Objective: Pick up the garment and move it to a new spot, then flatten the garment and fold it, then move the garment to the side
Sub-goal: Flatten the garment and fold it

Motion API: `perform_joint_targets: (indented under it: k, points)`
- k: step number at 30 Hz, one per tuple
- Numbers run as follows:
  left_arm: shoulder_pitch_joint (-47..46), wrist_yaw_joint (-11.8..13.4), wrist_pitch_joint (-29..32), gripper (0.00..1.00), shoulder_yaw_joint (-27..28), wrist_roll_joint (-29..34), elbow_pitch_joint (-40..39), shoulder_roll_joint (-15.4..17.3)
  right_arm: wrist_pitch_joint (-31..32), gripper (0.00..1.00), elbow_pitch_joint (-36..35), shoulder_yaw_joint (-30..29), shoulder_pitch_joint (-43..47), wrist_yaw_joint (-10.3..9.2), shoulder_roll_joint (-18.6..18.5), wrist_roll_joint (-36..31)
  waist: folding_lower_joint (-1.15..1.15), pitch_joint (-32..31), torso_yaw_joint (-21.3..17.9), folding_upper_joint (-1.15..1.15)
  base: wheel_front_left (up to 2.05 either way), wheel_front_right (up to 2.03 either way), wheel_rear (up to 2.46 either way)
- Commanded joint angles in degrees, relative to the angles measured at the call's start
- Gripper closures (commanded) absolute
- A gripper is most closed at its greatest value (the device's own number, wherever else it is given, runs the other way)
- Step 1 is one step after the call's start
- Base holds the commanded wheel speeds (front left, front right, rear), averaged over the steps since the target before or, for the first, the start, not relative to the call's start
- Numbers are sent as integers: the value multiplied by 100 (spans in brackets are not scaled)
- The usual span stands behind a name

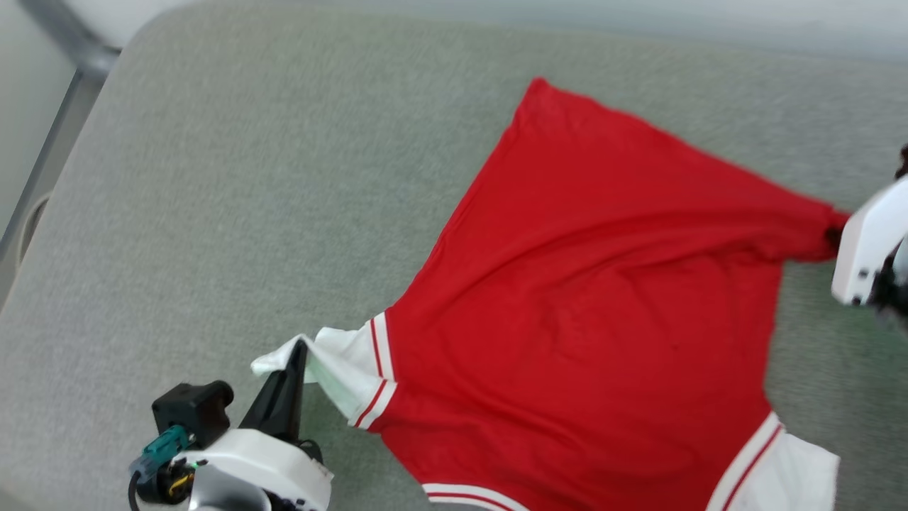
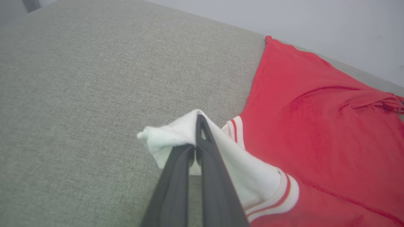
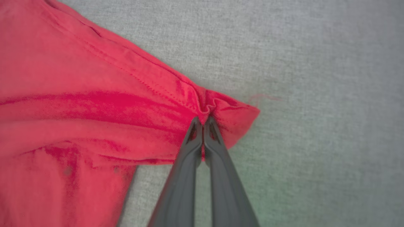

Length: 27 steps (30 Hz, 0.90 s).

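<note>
Two sets of long dark fingers, and both are pinched tight on cloth! The left gripper (image 2: 199, 119) has its tips closed on a bunched white sleeve (image 2: 176, 135), raising it into a little peak. The right gripper (image 3: 203, 121) is clamped on a puckered red hem corner, with creases fanning away from the bite.

Between them stretches the thin red jersey shirt with white sleeves and red-and-white striped trim (image 1: 603, 284). It is spread across the right half of the grey-green woven upholstered surface (image 1: 248, 177), one red corner pointing toward the far edge. That surface has a rounded far left corner, and a grey metal bar (image 1: 74, 60) stands just past it. Beyond the far edge there is a plain pale wall (image 2: 315, 25).
</note>
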Motion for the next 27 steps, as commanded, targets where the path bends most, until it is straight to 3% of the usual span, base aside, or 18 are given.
perform_joint_targets:
  k: [1, 2, 3, 10, 16, 21, 22, 23, 27]
  points:
    - [150, 53, -1, 100, 49, -54, 40, 52, -115, 100, -174, -56, 426, -10, 58, 132, 1, -521, -463, 0, 0, 0, 0]
    - [205, 87, 1, 100, 68, -70, 55, 60, -175, 100, -298, -93, 662, -10, 70, 171, 1, -616, -550, 0, 0, 0, 0]
    - [420, 145, 48, 100, 111, -142, 141, 124, -320, 100, -1004, -467, 1931, -10, 139, 251, 1, -977, -877, 0, 0, 0, 0]
    - [742, 150, 20, 100, 214, -322, 397, 201, -143, 100, -2152, -1342, 4064, -10, 765, 56, 1, -1410, -1243, 0, 0, 0, 0]
    - [853, 107, 100, 100, 184, -389, 538, 240, 121, 100, -3088, -2045, 5349, -10, 1636, -146, 1, -1512, -1373, 0, 0, 0, 0]
    - [852, 89, 119, 100, 171, -420, 614, 250, 186, 100, -3478, -2159, 5848, -10, 1925, -61, 1, -1535, -1424, 0, 0, 0, 0]
    - [861, 91, 122, 100, 167, -428, 628, 250, 162, 56, -3519, -2149, 5880, -10, 1942, -17, 1, -1542, -1434, 0, 0, 0, 0]
    - [864, 92, 123, 100, 162, -432, 633, 246, 61, 0, -3585, -2134, 5880, -10, 1955, 52, 1, -1546, -1440, 0, 0, 0, 0]
    - [846, 90, 141, 100, 128, -433, 633, 219, -481, 0, -3790, -2145, 5741, -9, 1952, 109, 1, -1543, -1443, 0, 0, 0, 0]
